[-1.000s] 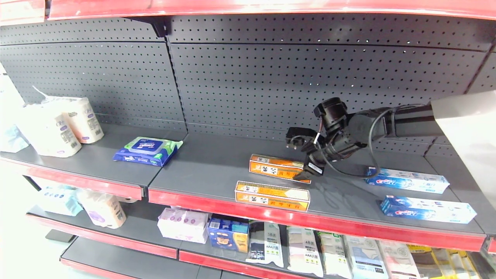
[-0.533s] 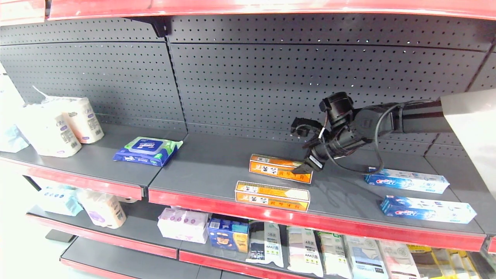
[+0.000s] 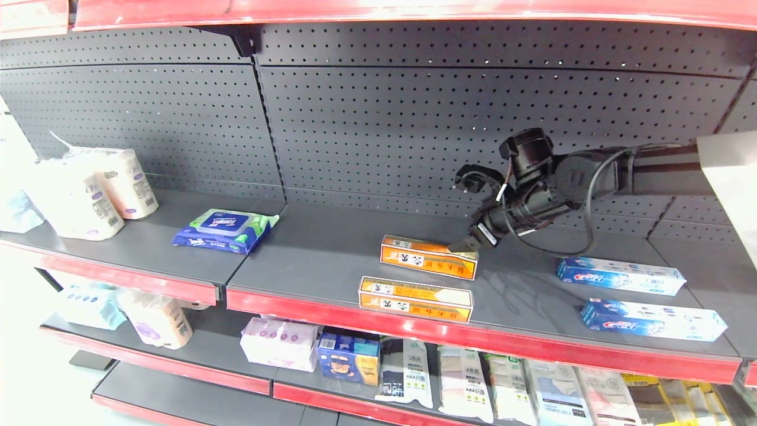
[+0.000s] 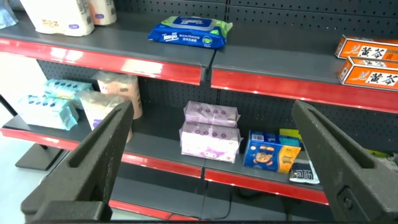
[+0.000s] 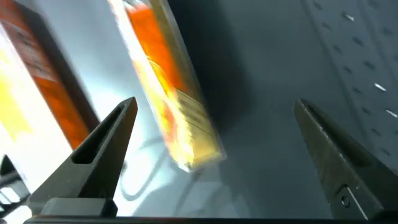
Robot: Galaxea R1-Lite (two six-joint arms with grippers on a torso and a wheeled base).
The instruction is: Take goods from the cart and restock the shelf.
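Two orange toothpaste boxes lie flat on the grey shelf [image 3: 331, 248], one at the rear [image 3: 427, 257] and one at the front edge [image 3: 414, 299]. My right gripper [image 3: 468, 212] hangs open just above and behind the right end of the rear box, holding nothing. In the right wrist view the open gripper [image 5: 214, 109] looks down at the rear box [image 5: 171, 93], with the front box [image 5: 25, 93] off to one side. My left gripper [image 4: 211, 109] is open and empty, low in front of the shelving, with both orange boxes [image 4: 370, 65] in its view.
Two blue toothpaste boxes [image 3: 620, 275] [image 3: 650, 319] lie to the right on the same shelf. A blue wet-wipes pack [image 3: 225, 229] and paper rolls [image 3: 89, 189] are on the left. A pegboard wall backs the shelf. Packed goods fill the lower shelves [image 4: 211, 127].
My right gripper has risen slightly, still at the right end of the rear orange box, which stays lying on the shelf. Nothing else has moved.
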